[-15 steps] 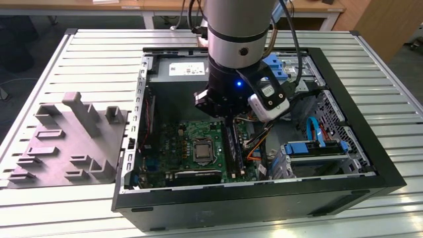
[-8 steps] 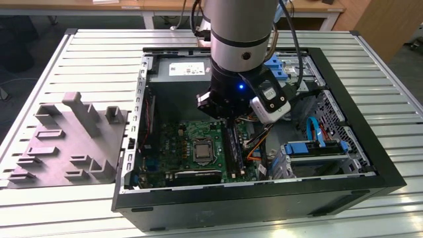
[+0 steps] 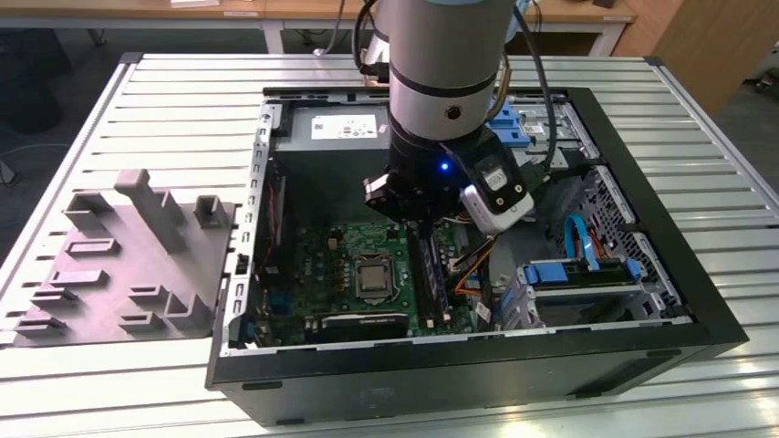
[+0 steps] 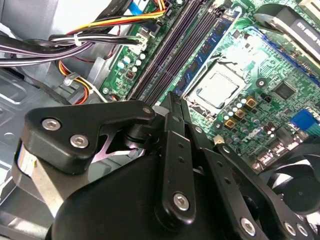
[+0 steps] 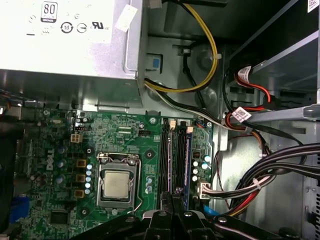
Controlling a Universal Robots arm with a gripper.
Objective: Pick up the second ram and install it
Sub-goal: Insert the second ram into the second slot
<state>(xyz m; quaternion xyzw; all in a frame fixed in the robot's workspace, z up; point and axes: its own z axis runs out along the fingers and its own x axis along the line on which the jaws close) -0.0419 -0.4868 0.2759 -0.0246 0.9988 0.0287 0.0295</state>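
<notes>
The second ram point(image 4: 206, 50), a blue-green stick with black chips, stands on edge in the row of black memory slots point(image 4: 165, 55) on the motherboard. It also shows in the first wrist view point(image 5: 187, 160), its length lined up with the slots point(image 5: 165, 160). My gripper point(image 4: 174, 97) hangs low over one end of that row, fingers pressed together, with nothing visible between them point(image 5: 175, 196). I cannot tell whether the tips touch the stick. In the exterior view the gripper point(image 3: 424, 237) sits just above the slots, beside the square processor socket point(image 3: 371, 276).
The open computer case point(image 3: 718, 319) lies on a slatted metal table. A power supply point(image 3: 335, 128) fills the far end, cable bundles point(image 5: 270, 165) run beside the slots, and a blue drive caddy point(image 3: 578, 274) is toward the exterior view's right. A grey parts fixture point(image 3: 134, 265) stands outside the case.
</notes>
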